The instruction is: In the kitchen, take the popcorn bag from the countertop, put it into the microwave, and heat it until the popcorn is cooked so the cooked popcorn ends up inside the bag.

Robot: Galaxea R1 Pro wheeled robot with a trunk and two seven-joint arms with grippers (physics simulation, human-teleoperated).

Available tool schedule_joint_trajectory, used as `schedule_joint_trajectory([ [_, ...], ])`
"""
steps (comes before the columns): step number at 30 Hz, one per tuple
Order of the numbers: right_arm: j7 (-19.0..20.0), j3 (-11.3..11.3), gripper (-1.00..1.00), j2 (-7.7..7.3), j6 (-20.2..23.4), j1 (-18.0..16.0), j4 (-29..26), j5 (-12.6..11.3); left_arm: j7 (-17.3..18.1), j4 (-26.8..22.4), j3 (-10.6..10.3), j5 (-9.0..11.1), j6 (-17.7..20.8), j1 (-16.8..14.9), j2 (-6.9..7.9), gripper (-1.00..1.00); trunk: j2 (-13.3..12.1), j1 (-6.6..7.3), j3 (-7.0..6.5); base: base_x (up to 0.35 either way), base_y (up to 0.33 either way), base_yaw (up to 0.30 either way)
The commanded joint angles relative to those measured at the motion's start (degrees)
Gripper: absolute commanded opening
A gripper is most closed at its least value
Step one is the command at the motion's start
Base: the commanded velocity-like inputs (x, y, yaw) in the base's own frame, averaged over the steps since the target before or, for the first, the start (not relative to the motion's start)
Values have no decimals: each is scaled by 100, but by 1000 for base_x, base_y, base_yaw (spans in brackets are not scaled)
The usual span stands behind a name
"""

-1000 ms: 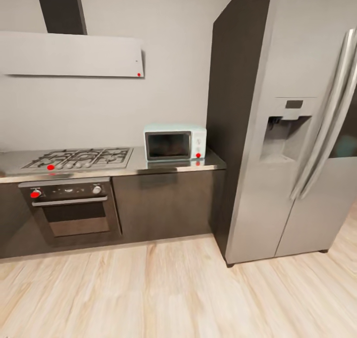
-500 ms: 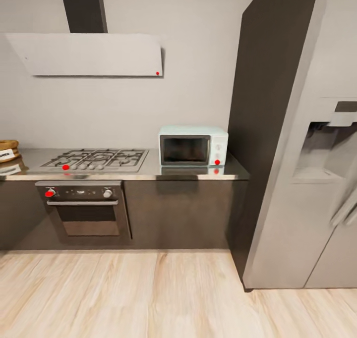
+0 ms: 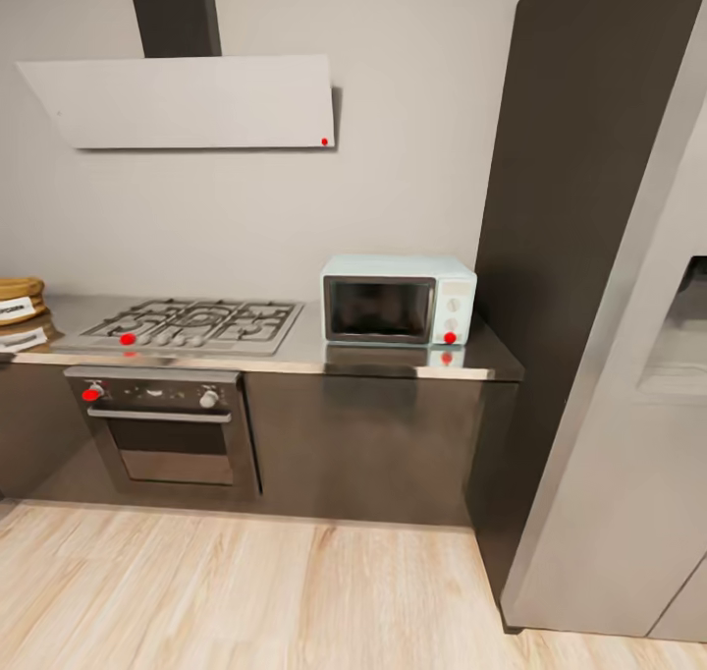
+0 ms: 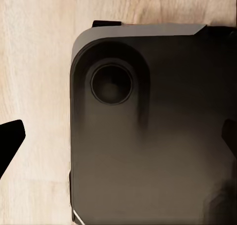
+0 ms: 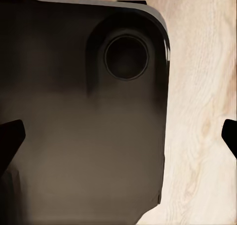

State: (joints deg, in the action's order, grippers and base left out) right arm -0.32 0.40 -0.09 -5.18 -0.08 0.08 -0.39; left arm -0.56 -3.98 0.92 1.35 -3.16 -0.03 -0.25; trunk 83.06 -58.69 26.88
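Approach phase: the robot is judged to be on its way to the counter, with nothing yet picked up.

In the head view the long grey glossy countertop (image 3: 295, 354) on dark brown-black base cabinets is seen across a strip of pale wood-plank floor (image 3: 295, 601). The small squat tan-brown popcorn bag with a white label (image 3: 20, 305) is cut off by the picture's left edge; it sits on the counter just beside the steel gas hob with grey grates (image 3: 196, 322). The label is only partly readable, so the bag's identity is taken from shape and colour. No popcorn kernels can be made out.

The small pale-blue boxy microwave with a dark glass door (image 3: 398, 300) stands at the counter's right end, near a tall dark panel. Its door is closed. A built-in black-and-steel oven (image 3: 162, 429) is noted under the hob, and a flat pale-grey extractor hood (image 3: 187, 102) above it.

In the left wrist view the left gripper (image 4: 118, 141) is seen as two dark fingertips set wide apart, nothing between them, hanging over the robot's dark rounded base plate (image 4: 148, 151) and floor. In the right wrist view the right gripper (image 5: 118, 136) is likewise spread and empty.

Next move, as judged: the base must be brought closer and further left, so that the bag comes into reach. The microwave door will also have to be opened before the bag can be put in.
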Motion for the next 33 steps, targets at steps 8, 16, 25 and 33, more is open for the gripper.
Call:
schedule_joint_trajectory([
  [8,-2,22,100,0,-18,-1,1,19,3,-2,7,6,-25,-1,-1,100,2,-3,4,322,-152,0],
  [16,0,31,100,0,-7,-1,1,17,3,-6,13,5,-69,-1,-1,100,2,-3,4,322,-126,0],
  [25,-3,23,100,3,-30,-1,1,21,11,-6,13,-35,-79,-1,-1,100,2,-3,4,177,-16,0],
  [33,-2,22,100,9,-27,-1,1,21,12,-17,13,-39,-83,-4,-1,100,2,-3,4,3,0,-61],
])
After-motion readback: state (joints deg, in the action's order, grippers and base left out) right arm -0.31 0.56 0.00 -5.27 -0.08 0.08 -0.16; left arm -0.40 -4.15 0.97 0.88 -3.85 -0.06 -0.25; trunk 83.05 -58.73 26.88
